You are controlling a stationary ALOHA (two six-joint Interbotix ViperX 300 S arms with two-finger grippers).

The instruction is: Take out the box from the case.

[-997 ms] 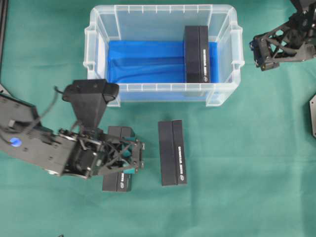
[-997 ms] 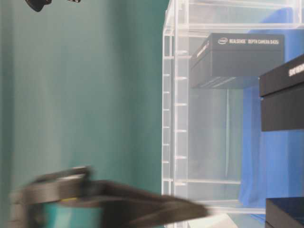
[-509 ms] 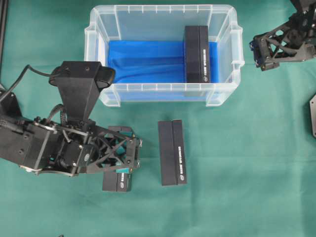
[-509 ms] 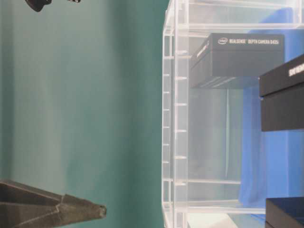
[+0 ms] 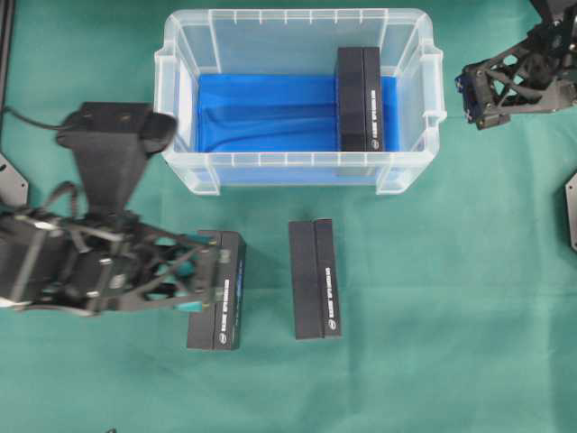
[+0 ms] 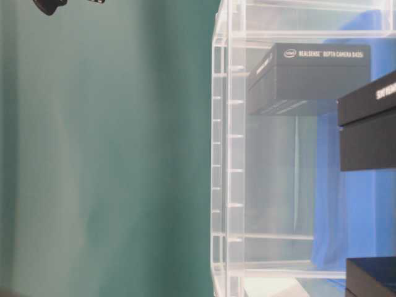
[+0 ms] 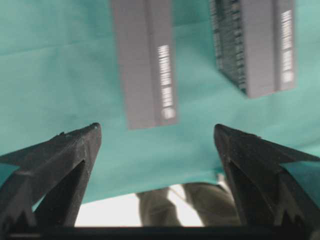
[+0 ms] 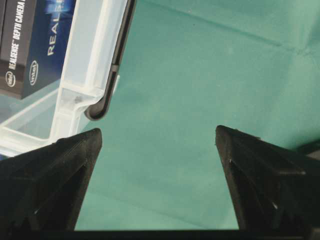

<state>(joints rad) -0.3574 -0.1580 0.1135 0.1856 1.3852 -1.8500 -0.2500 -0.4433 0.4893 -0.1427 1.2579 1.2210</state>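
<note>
The case (image 5: 297, 161) is a clear plastic bin with a blue sheet on its floor, at the top middle of the green cloth. One black box (image 5: 359, 99) stands in its right part, also seen through the wall (image 6: 309, 77). Two more black boxes (image 5: 315, 278) (image 5: 219, 290) lie on the cloth in front of the case. My left gripper (image 5: 200, 278) is open at the left edge of the left-hand box, with only cloth between its fingers (image 7: 156, 126). My right gripper (image 5: 471, 97) hangs open beside the case's right rim (image 8: 95, 60), holding nothing (image 8: 158, 130).
The left arm's body and camera mount (image 5: 113, 171) stand just left of the case's front corner. In the left wrist view both outside boxes (image 7: 145, 60) (image 7: 260, 45) lie ahead of the jaws. The cloth's front edge (image 7: 150, 187) is at the bottom of that view.
My left arm has drawn back to the left, uncovering the left-hand box on the cloth, and has left the table-level view. The right arm and the boxes have not moved.
</note>
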